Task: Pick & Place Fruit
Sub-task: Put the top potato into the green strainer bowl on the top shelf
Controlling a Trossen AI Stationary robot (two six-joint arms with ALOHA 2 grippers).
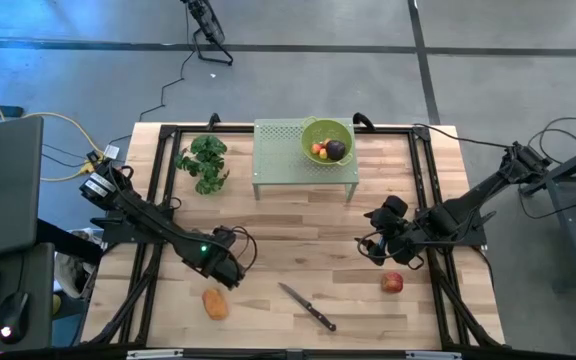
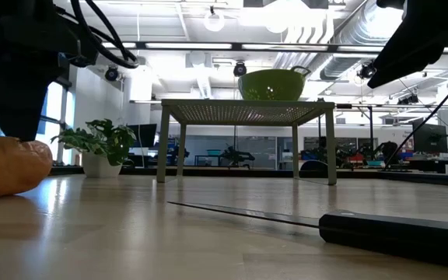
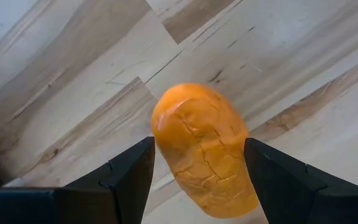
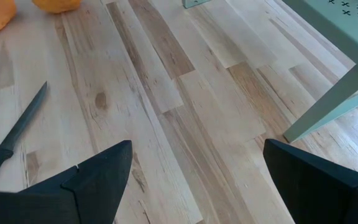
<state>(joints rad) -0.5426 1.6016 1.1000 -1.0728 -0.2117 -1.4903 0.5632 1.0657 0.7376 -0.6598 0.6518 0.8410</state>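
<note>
An orange oblong fruit [image 1: 215, 303] lies on its side on the wooden table near the front left, also in the low view [image 2: 10, 165]. My left gripper [image 1: 230, 275] points down behind it, part open, fingers toward the fruit [image 3: 201, 149]. A red apple [image 1: 392, 283] lies at the front right. My right gripper [image 1: 373, 245] hangs open above bare table [image 4: 197, 149], a little beyond the apple. A green bowl [image 1: 328, 140] on a green perforated stand [image 1: 288, 150] holds a dark purple fruit [image 1: 336, 150] and a few small red and yellow ones. My left gripper comes at the orange fruit from above, its fingers across the fruit's width. A sliver of table shows between one finger [image 3: 135, 168] and the fruit. Whether the other finger [image 3: 266, 168] touches the fruit's side [image 3: 241, 143] I cannot tell. The fruit rests on the table.
A black-handled knife [image 1: 308, 307] lies between the orange fruit and the apple, near the front edge, and shows in the low view [image 2: 395, 229]. A green leafy bunch [image 1: 203, 163] sits at the back left. Bare wood lies in the table's middle, in front of the stand.
</note>
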